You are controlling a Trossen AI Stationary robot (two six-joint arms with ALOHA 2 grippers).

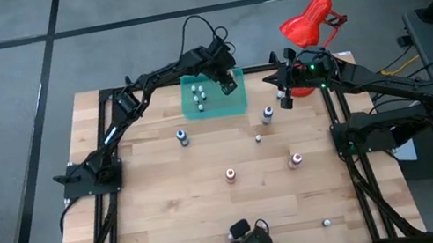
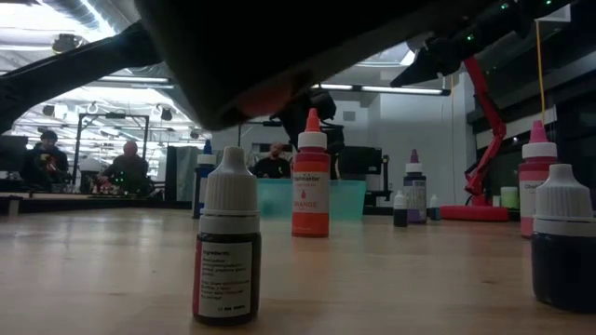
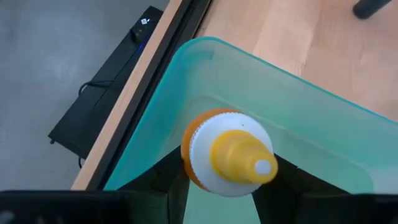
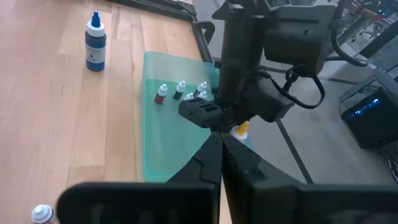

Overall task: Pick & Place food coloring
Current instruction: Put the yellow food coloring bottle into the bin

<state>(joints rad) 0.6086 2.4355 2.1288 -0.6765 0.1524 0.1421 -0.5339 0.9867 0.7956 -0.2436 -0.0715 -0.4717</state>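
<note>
The food coloring is a set of small bottles. Several tiny ones [image 1: 199, 96] stand in a teal tray [image 1: 216, 108] at the far middle of the table. Others stand loose on the wood: a blue one [image 1: 183, 136], a purple one [image 1: 267, 114], an orange one [image 1: 230, 174] and a pink one [image 1: 296, 160]. My left gripper [image 1: 229, 84] is over the tray's right part, part open around an orange bottle [image 3: 229, 155] with a white cap and yellow tip. My right gripper [image 1: 286, 102] hangs shut and empty right of the tray. My left gripper has the orange bottle between its two fingers [image 3: 169, 180], one on each side of the body just below the white cap [image 3: 198, 163]. The yellow tip [image 3: 261, 167] points back toward the wrist. The bottle is over the tray's corner; whether its base touches the tray I cannot tell.
A red desk lamp [image 1: 309, 23] stands at the far right corner. A tiny bottle [image 1: 258, 138] stands mid-table and a white-capped one [image 1: 326, 223] near the front edge. In the low view a dark bottle [image 2: 227, 244] stands close up. People sit in the room behind.
</note>
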